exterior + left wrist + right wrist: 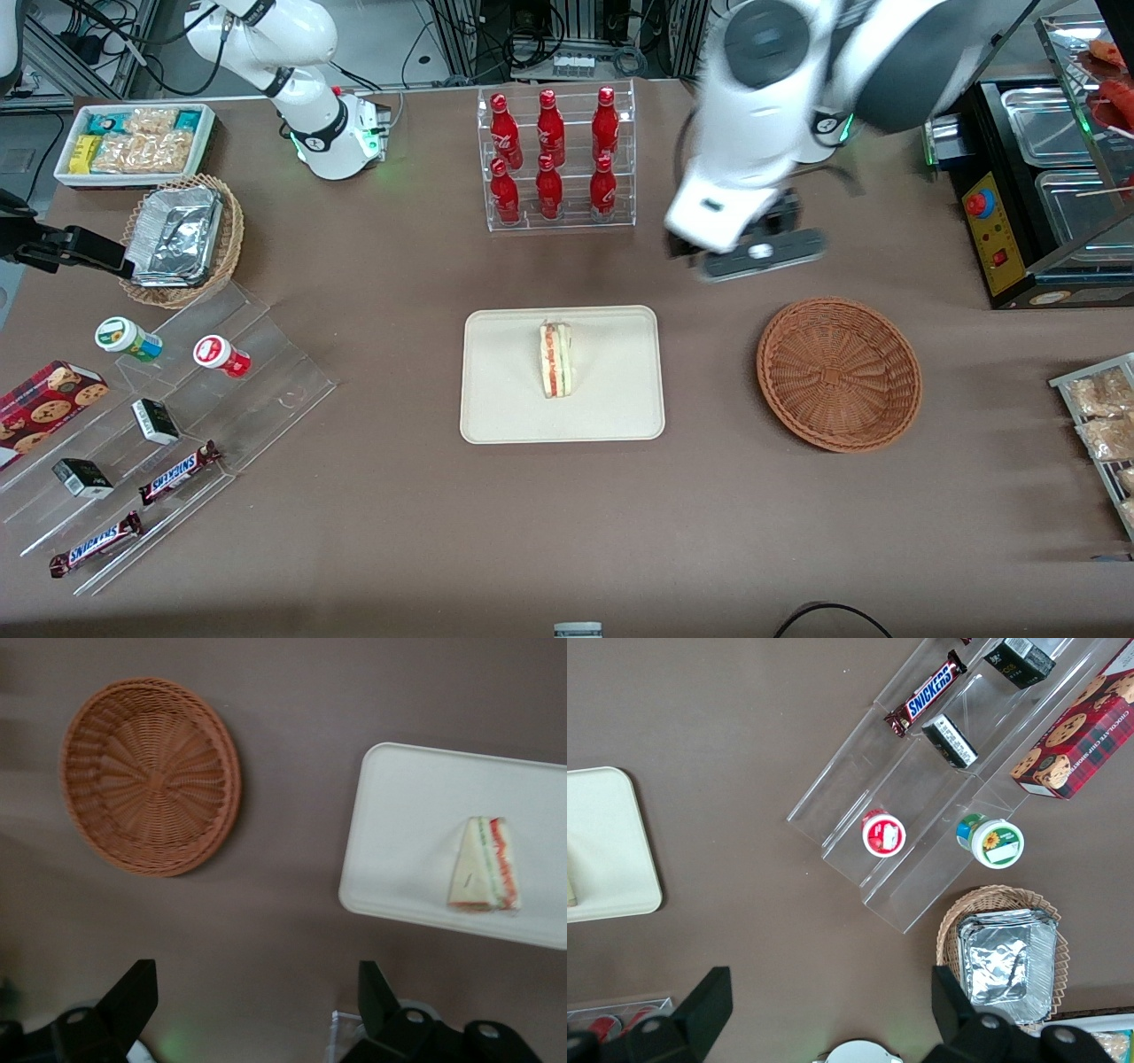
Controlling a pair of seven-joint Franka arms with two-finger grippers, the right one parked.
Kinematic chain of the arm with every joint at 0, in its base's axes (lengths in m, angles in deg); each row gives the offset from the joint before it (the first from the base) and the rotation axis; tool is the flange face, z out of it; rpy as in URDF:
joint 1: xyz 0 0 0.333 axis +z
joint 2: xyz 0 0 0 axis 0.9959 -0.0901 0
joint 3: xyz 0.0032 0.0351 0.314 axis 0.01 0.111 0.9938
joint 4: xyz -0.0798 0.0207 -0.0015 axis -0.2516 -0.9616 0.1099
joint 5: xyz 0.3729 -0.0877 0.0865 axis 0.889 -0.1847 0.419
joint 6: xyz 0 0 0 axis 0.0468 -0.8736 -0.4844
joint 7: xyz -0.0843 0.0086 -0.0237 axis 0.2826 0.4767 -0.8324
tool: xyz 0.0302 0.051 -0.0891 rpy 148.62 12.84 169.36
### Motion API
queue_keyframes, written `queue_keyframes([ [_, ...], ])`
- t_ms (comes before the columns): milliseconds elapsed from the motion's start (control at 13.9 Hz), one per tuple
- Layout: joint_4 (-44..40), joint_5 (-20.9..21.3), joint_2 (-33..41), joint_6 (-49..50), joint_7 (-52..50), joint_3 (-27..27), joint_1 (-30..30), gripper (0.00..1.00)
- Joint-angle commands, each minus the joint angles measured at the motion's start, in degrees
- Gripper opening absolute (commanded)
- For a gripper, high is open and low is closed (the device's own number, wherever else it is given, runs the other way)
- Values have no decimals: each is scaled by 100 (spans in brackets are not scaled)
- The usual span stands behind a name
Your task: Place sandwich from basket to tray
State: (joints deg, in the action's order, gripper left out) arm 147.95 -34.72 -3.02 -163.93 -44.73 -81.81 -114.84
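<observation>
A triangular wedge of white-bread sandwich [555, 360] with red and green filling along its cut edge lies near the middle of the flat cream-beige rectangular plastic tray [505, 408], while the round reddish-brown woven wicker basket [838, 373] beside the tray, toward the working arm's end of the table, holds nothing. The left arm's two-finger gripper [257, 1005] hangs high over bare brown tabletop, farther from the front camera than the basket and clear of both it and the tray, its black fingers [131, 997] spread wide apart and gripping nothing. Judged from how things lie, the placing is done and only the retreat is in hand; that is best done by rising straight and keeping the fingers spread, well away from the clear acrylic rack of red bottles [555, 158] that stands near the arm. The count: one sandwich, one tray, one reddish-brown basket, six red bottles in the rack, one lighter tan wicker basket of foil packets [182, 239], two Snickers bars [180, 472] and two small round tubs [129, 338] on a clear stepped stand.
</observation>
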Motion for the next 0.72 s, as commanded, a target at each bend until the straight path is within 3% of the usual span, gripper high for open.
queue_keyframes([
  [0, 333, -166, 475, 322, 1149, -51, 756, 100],
  [216, 720, -569, 985, 402, 2783, -51, 1950, 100],
  [361, 686, -614, 1030, 595, 3576, 44, 2436, 100],
  [649, 721, -535, 1162, 613, 3992, 598, 2491, 100],
])
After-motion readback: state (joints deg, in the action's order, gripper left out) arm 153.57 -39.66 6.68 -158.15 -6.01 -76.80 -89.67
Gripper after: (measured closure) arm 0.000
